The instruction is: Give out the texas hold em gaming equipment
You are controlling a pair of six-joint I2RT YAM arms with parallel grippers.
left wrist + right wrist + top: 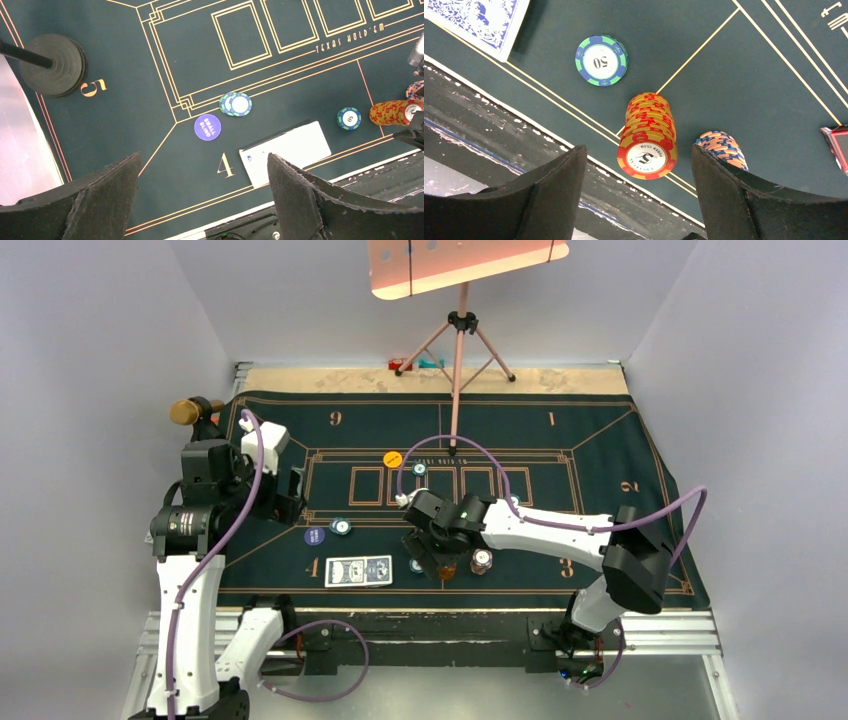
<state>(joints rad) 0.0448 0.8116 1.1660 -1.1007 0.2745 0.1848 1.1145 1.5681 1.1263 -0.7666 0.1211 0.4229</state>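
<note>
A blue-backed card deck [358, 570] lies on the mat by the number 4; it also shows in the left wrist view [285, 152] and the right wrist view [479, 20]. A blue disc [207, 127] and two overlapping teal chips [236, 104] lie left of centre. A yellow disc [393, 458] lies further back. My right gripper [639, 150] is open, its fingers either side of a red-and-yellow chip stack [648, 140] and not touching it. An orange-and-blue stack [721, 147] and one teal chip [601, 60] stand beside it. My left gripper [203, 157] is open and empty above the mat.
The green felt mat [600, 450] covers the table. A tripod [457, 350] stands at the back centre, one leg on the mat. A black round base with a rod [52, 64] sits by the number 5. A red object [838, 145] shows at the right edge of the right wrist view. The metal front rail [430, 625] lies near.
</note>
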